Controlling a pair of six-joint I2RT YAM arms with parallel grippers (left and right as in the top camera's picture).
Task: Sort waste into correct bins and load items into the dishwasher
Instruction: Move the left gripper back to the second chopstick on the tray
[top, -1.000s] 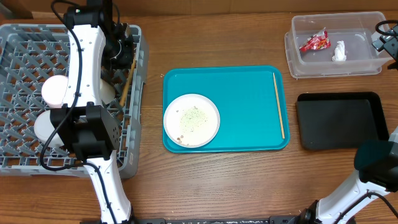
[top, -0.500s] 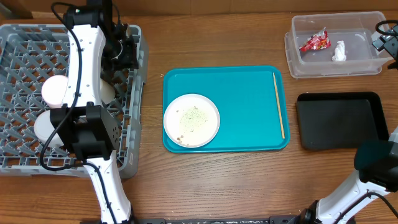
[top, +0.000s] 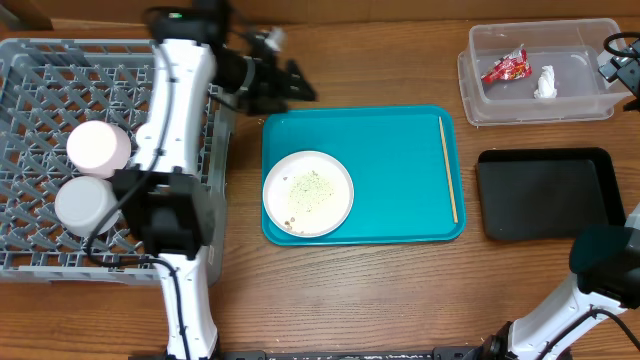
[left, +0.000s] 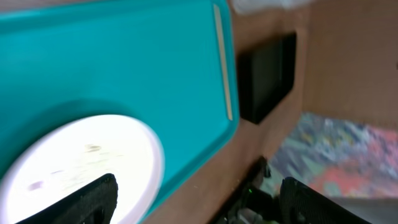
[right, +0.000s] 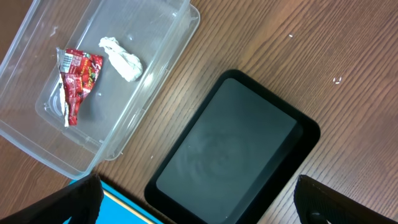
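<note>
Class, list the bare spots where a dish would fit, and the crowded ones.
Free: the teal tray between the white plate and the chopstick; the whole black tray; the wooden table in front of the teal tray. Crowded: the clear tub, holding a wrapper and tissue, and the rack's left side with two round dishes.

Brown wood-grain table (top: 380, 290) under even light

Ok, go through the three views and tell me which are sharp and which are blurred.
Left wrist view: blurred throughout; the round white plate and the thin wooden chopstick on the teal plastic tray have smeared edges. Right wrist view: sharp, with a faint sheen on the shallow black rectangular tray. Overhead view: sharp except for the blurred left arm and gripper, and evenly lit.
</note>
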